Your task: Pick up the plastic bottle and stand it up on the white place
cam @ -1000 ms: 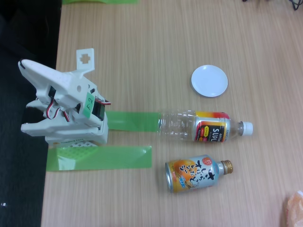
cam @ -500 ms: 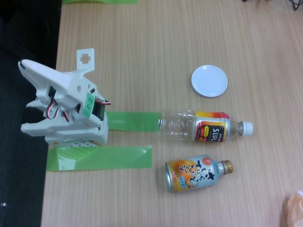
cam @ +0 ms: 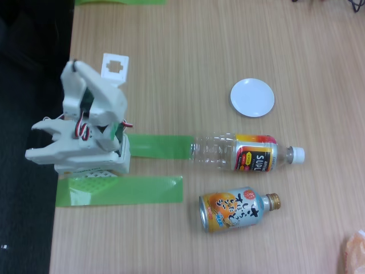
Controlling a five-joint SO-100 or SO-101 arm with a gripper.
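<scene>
Risk: plastic bottle (cam: 246, 152) lies on its side mid-table, cap pointing right in fixed view, w/ white place (cam: 252, 97) just above it. Round body could roll toward nearby can (cam: 238, 208) if nudged. Gripper (cam: 114, 65) sits folded over base; can't tell jaw opening.

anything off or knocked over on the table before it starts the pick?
Nothing spilled or damaged. The plastic bottle lies on its side, cap on, pointing right in the fixed view, below the bare white plate. The orange can-bottle also lies on its side. Both look laid out for the task.
</scene>
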